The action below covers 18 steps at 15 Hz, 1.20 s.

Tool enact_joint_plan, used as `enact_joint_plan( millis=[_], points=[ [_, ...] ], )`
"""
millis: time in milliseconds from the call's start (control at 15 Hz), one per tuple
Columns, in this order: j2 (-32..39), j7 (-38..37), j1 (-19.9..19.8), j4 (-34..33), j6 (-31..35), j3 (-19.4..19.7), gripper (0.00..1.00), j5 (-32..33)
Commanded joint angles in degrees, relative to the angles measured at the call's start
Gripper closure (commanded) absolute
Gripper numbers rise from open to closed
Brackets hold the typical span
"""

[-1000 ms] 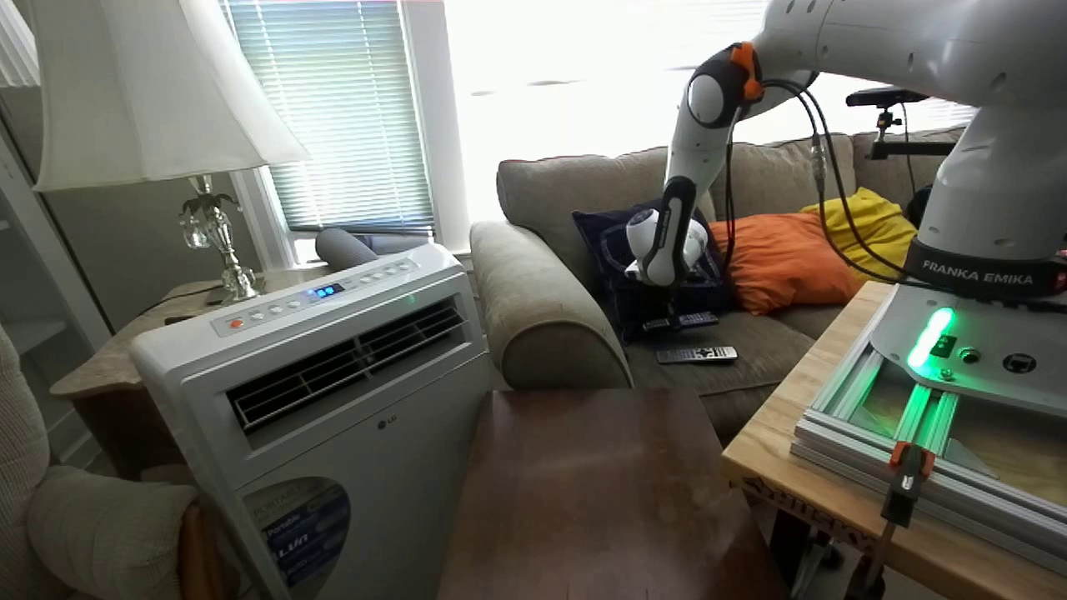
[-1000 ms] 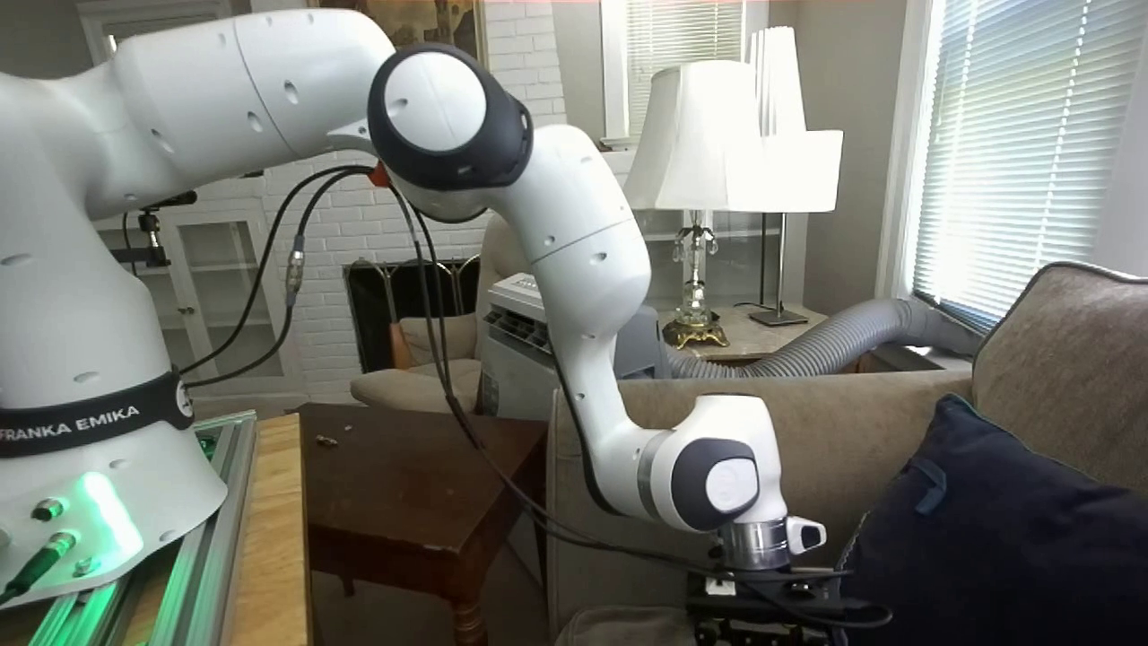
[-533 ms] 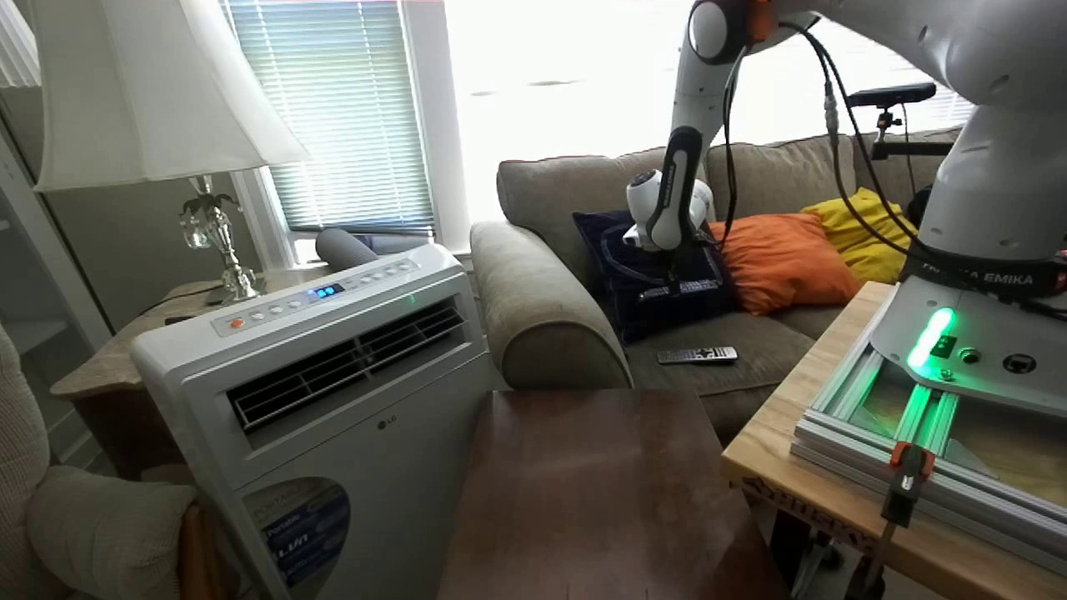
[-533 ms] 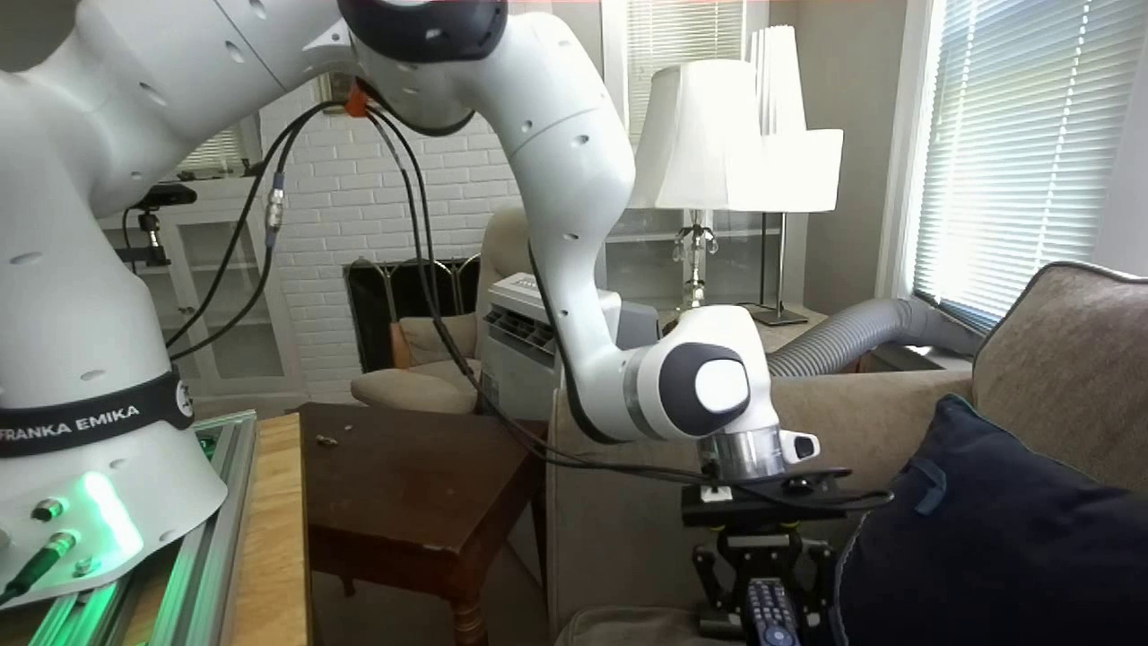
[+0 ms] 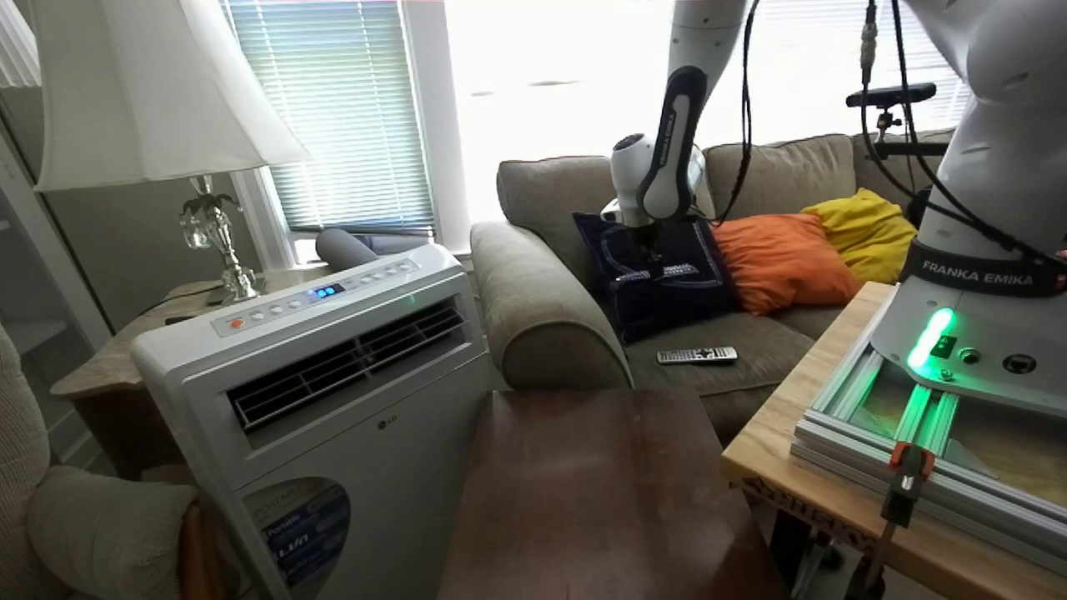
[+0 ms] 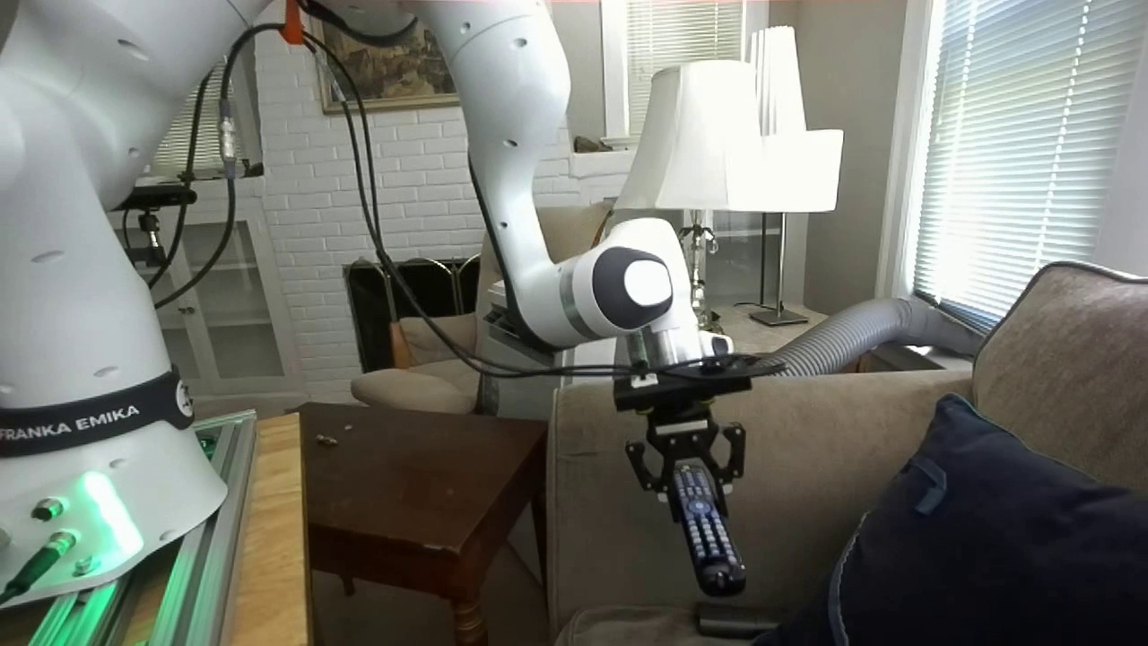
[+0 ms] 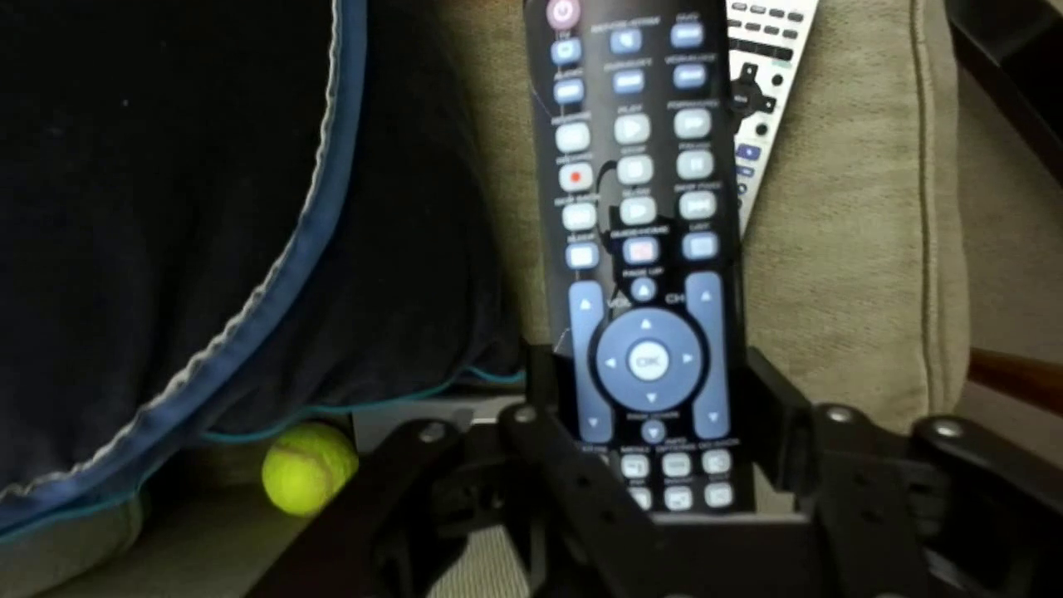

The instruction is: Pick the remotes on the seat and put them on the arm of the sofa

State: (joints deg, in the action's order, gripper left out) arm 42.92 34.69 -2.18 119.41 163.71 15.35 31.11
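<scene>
Black plastic sits pinched in the jaws of my dark, jointed two-fingered gripper (image 7: 652,394): they stand apart only by the width of the long, glossy, blue-buttoned black remote (image 6: 708,529), pressing its long edges off-centre, so the longer part juts out ahead; whether that end dips I cannot tell. It hangs in the air above the wide, flat grey-beige fabric seat (image 5: 771,346), in front of the large navy pillow (image 5: 667,304) in an exterior view. Beside them runs the thick, rounded grey-beige padded arm of the sofa (image 5: 542,287); I judge its top to be higher than the held remote, so I'd lift well clear before crossing, as that jutting end would catch first. Over the crown I'd turn the remote lengthwise, level it, lower until its underside settles, and only then part the jaws slowly, since the curve could let it slide. I'd leave room alongside for the slim silver-grey remote (image 5: 697,355) lying on the seat.
</scene>
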Motion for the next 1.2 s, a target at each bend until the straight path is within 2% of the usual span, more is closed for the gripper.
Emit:
enact_joint_plan(
  millis=[0,267,533,600,1067,1133],
  points=[
    [-10.15,-2.44,1.56,7.59,-1.66,-2.26,0.70,1.42],
    [-17.18,-3.59,1.87,10.96,-4.27,-6.62,0.70,0.01],
    [-20.79,-6.13,1.14,11.26,-11.47,-11.59,0.70,-4.49],
    [-17.82,-5.87,1.08,9.07,-9.25,-10.71,0.45,-2.19],
    [-19.08,-6.23,0.85,9.50,-11.09,-11.76,0.45,-2.90],
    [-19.12,-5.11,0.32,9.43,-11.52,-12.67,0.70,-4.13]
  ],
)
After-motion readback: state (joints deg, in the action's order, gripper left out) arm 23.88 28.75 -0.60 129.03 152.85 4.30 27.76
